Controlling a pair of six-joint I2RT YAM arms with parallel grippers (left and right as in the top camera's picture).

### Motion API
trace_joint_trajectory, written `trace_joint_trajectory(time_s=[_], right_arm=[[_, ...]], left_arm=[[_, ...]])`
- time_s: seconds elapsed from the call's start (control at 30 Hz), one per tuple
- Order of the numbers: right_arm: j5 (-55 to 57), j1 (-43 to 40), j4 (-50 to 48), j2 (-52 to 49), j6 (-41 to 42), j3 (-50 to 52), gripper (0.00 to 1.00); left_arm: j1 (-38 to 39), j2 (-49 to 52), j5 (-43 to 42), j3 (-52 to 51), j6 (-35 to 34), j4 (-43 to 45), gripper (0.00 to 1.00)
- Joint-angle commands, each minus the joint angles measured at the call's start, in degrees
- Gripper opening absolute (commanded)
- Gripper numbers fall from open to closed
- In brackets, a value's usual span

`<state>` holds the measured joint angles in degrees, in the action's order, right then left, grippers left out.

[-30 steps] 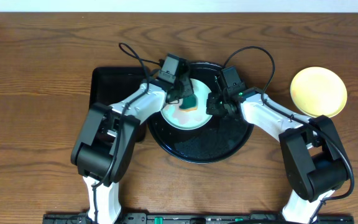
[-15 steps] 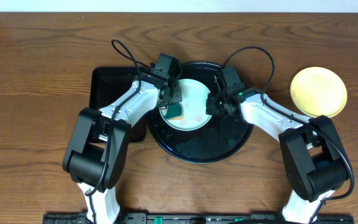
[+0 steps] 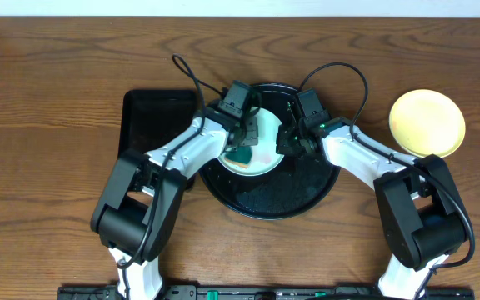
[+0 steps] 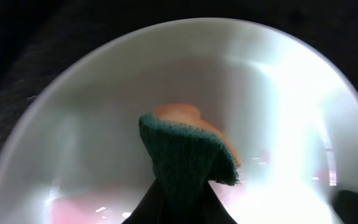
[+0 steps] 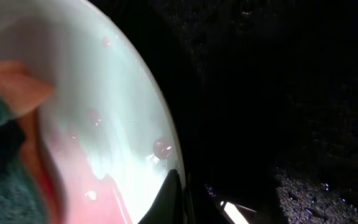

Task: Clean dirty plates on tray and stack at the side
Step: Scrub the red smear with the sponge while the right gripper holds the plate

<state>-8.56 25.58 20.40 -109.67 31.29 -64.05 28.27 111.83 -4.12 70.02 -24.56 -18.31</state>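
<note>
The black tray (image 3: 269,200) is spread beneath both claws. On it, under the left gripper (image 3: 244,140), a mint plate (image 3: 269,154) is judged mid-wipe, with pink smears left. A green sponge (image 4: 188,155) is pinched by that claw. The right gripper (image 5: 178,194) is pressed together at the plate's rim. A yellow plate (image 3: 427,123) is set well right of it, on bare tabletop (image 3: 57,83). Cleaning is unfinished, and stacking is not yet done.

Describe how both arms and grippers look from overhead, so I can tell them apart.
Left arm and right arm match: white link shells, bulky black joint housings, a black cable looping off each wrist. Left gripper and right gripper are black. Only the right arm carries a small green spot.
</note>
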Motion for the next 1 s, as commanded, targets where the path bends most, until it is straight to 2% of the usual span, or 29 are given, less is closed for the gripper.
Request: trace_joint_trajectory(time_s=[0.0, 0.33, 0.43, 0.7, 0.97], right_arm=[[-2.03, 1.14, 0.59, -0.33, -0.04, 0.26, 0.01], [-2.05, 1.25, 0.68, -0.33, -0.04, 0.26, 0.01], [-2.03, 1.25, 1.05, -0.33, -0.04, 0.26, 0.01], [-2.01, 1.46, 1.22, -0.35, -0.04, 0.26, 0.01], [-1.99, 1.46, 1.16, -0.33, -0.04, 0.26, 0.01]], left_arm=[[1.7, 0.09, -2.51, -0.85, 0.72, 3.04, 0.07], [0.59, 3.15, -1.73, -0.85, 0.48, 14.32, 0.08], [-0.24, 3.17, 4.15, -0.85, 0.52, 14.56, 0.07], [-4.09, 3.15, 7.87, -0.83, 0.59, 8.94, 0.07], [-6.25, 3.15, 7.8, -0.79, 1.97, -3.52, 0.07]])
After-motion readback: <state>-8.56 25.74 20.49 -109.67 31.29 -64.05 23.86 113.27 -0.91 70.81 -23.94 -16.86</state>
